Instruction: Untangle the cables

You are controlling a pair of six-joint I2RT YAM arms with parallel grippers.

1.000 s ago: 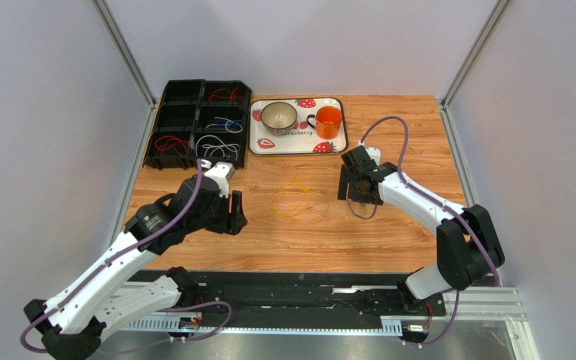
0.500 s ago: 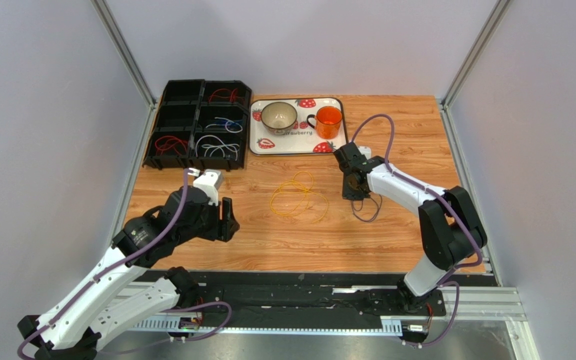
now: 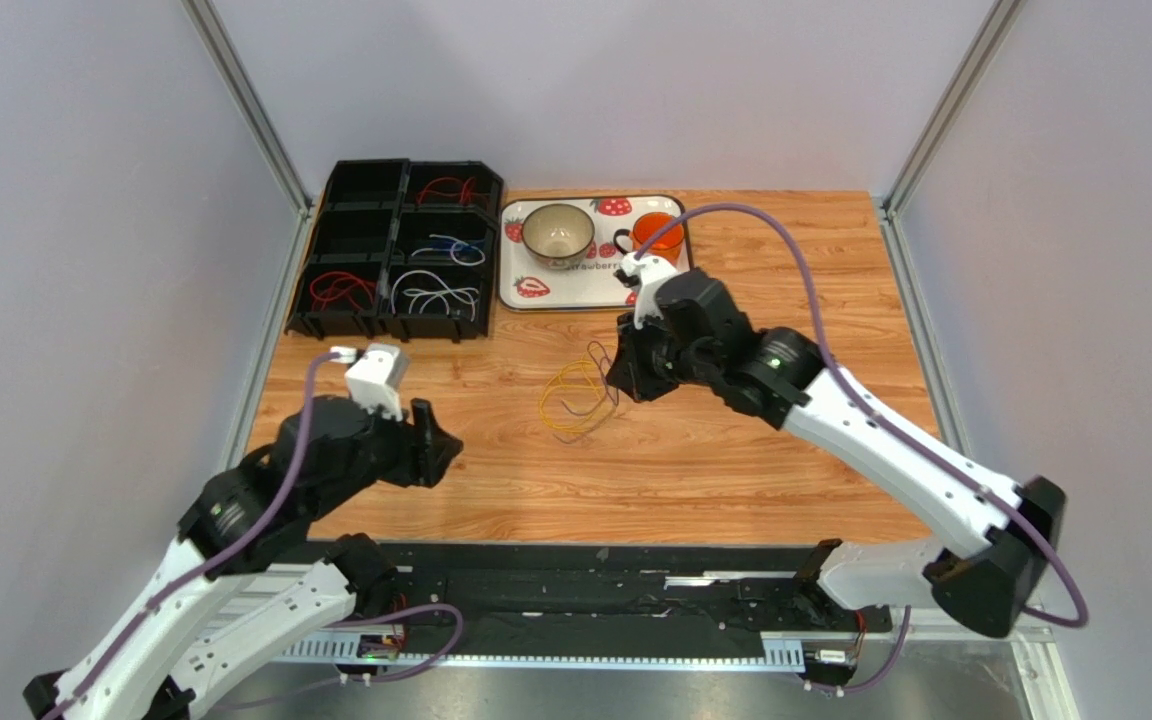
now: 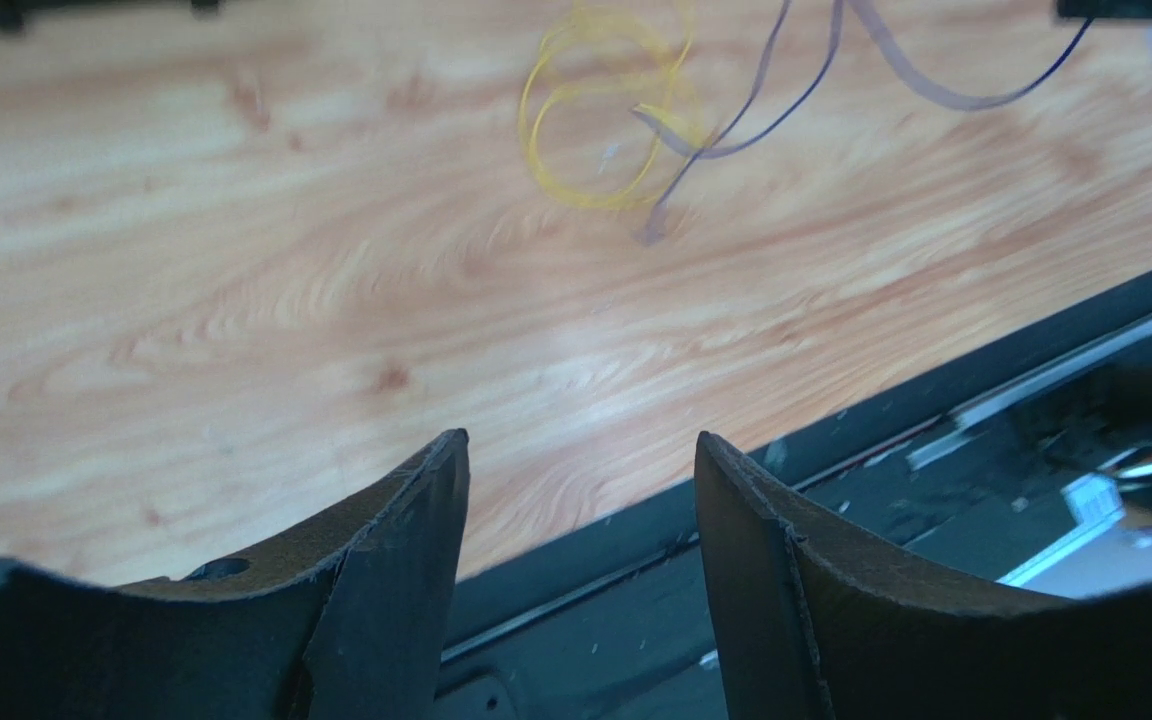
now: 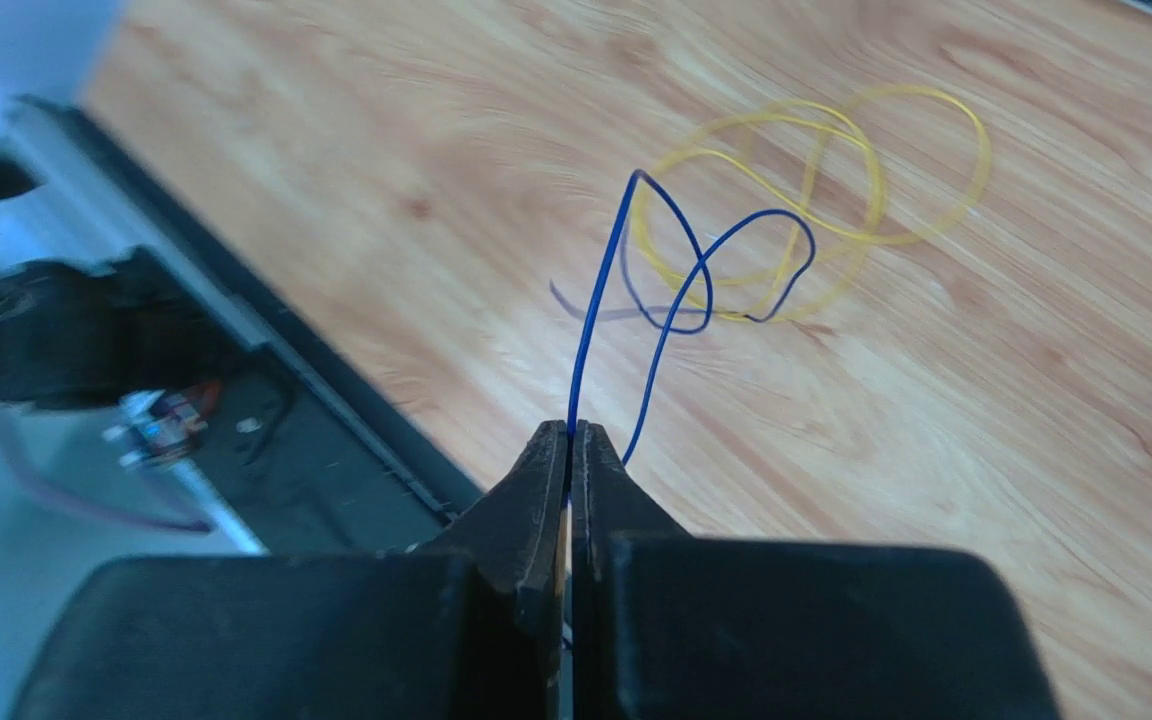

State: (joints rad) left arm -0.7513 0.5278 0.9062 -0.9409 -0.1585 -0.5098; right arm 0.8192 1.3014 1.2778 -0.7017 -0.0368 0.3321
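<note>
My right gripper (image 3: 629, 369) (image 5: 569, 435) is shut on a thin dark blue cable (image 5: 602, 300), pinched at the fingertips. That cable rises from the jaws, loops, and hangs over a yellow cable (image 5: 875, 210) (image 3: 573, 399) that lies in loose rings mid-table. My left gripper (image 3: 434, 444) (image 4: 579, 443) is open and empty, hovering above the table's near edge, left of the yellow cable (image 4: 597, 201). The left wrist view also catches the dark cable (image 4: 732, 143) dangling beside the yellow rings. Other cables, red, blue and white, lie in the black bin (image 3: 391, 201).
The black divided bin stands at the back left. A strawberry-patterned tray (image 3: 597, 278) at the back centre carries a bowl (image 3: 557, 230) and an orange cup (image 3: 659, 240). A black rail (image 3: 612, 578) runs along the near table edge. Grey walls close off both sides.
My right gripper shut on the dark blue cable at the right of the table, then carried it left and up to the yellow rings. The left arm moved slightly up and to the left.
</note>
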